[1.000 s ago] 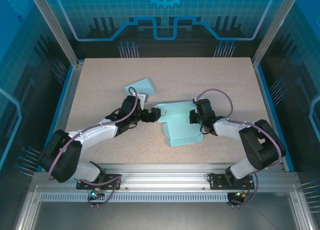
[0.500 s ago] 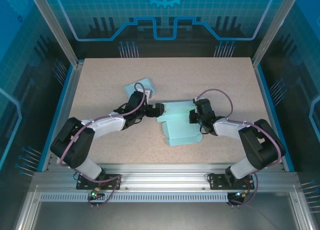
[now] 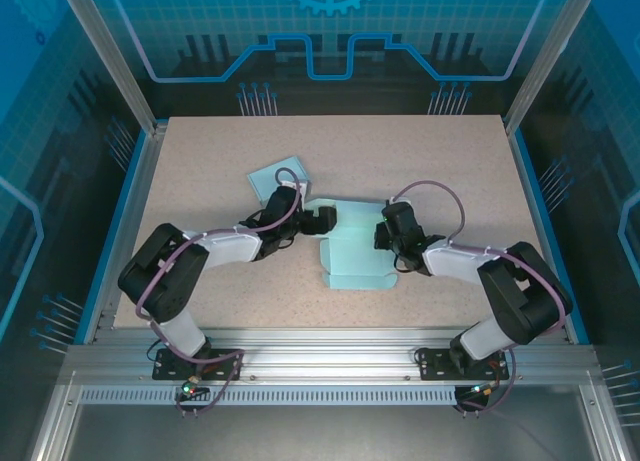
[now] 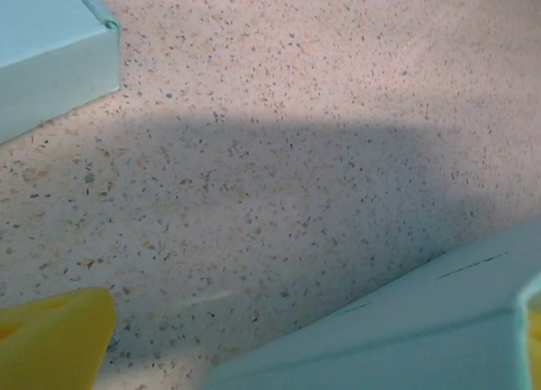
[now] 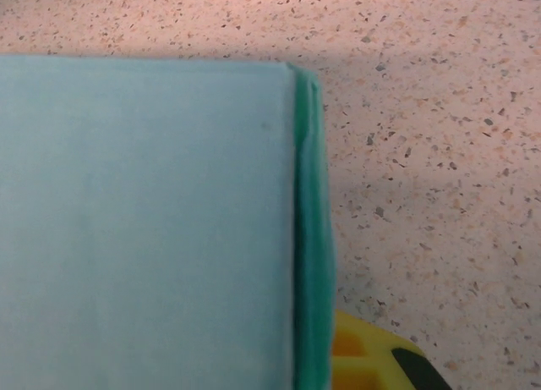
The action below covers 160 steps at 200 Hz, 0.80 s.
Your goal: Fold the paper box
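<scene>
The paper box (image 3: 352,249) is a pale teal sheet, partly folded, lying flat mid-table. My left gripper (image 3: 324,219) is at its upper left corner. In the left wrist view its yellow fingers (image 4: 52,337) stand wide open, and a teal flap (image 4: 423,322) slants across the gap low on the right. My right gripper (image 3: 384,233) is at the box's right edge. In the right wrist view a raised teal panel (image 5: 144,229) with a dark green fold edge sits right beside one yellow finger (image 5: 372,358) and hides the other. The grip looks shut on that wall.
A second, folded teal box (image 3: 278,175) lies just behind the left gripper and shows as a corner (image 4: 46,56) in the left wrist view. Speckled tabletop (image 3: 440,161) spreads behind and to both sides. Blue walls ring the table.
My left arm has swung right and back, bringing its gripper from the box's left edge to its upper left corner. The box's upper flaps now lie flatter. The right gripper has barely moved.
</scene>
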Motion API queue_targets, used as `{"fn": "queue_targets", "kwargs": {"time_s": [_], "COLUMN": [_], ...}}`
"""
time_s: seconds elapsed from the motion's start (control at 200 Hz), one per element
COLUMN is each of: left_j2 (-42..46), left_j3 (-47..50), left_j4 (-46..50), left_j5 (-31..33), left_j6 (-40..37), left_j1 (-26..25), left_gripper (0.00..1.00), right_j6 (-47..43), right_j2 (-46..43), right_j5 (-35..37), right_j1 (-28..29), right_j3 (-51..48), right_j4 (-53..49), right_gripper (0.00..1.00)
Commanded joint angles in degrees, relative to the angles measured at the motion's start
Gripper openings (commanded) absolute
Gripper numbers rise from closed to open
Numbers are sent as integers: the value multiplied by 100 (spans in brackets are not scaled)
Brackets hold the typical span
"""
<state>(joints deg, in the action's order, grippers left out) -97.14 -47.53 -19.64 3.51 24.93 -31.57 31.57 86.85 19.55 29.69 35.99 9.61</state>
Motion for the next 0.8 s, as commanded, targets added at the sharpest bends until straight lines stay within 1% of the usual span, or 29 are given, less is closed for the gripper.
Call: {"fn": "queue_targets", "kwargs": {"time_s": [0.0,0.115,0.25,0.38,0.47,0.56,0.7,0.795], "left_j2": [28,407,1109,1908,2336,2539,2353,2100], "left_j3": [46,326,873,1541,1904,2133,2353,2254], "left_j4": [-480,-322,128,403,511,458,-355,-601], "left_j5": [269,665,1092,1231,1101,713,-73,-95], "left_j6": [301,359,480,772,1048,1297,1584,1582], "left_j1": [-74,-65,-62,-55,-55,-58,-168,-449], "left_gripper": [99,99,99,99,99,95,87,85], "right_j6": [270,475,530,534,543,534,547,556], "right_j2": [-111,-105,-131,-168,-224,-282,-369,-381], "right_j5": [351,473,597,764,865,899,945,989], "right_j1": [243,261,313,394,449,500,555,599], "right_j3": [48,22,5,-4,-38,-65,-87,-101], "right_j4": [-148,-195,-239,-309,-324,-322,-345,-365], "right_gripper": [0,0,0,0,0,0,0,0]}}
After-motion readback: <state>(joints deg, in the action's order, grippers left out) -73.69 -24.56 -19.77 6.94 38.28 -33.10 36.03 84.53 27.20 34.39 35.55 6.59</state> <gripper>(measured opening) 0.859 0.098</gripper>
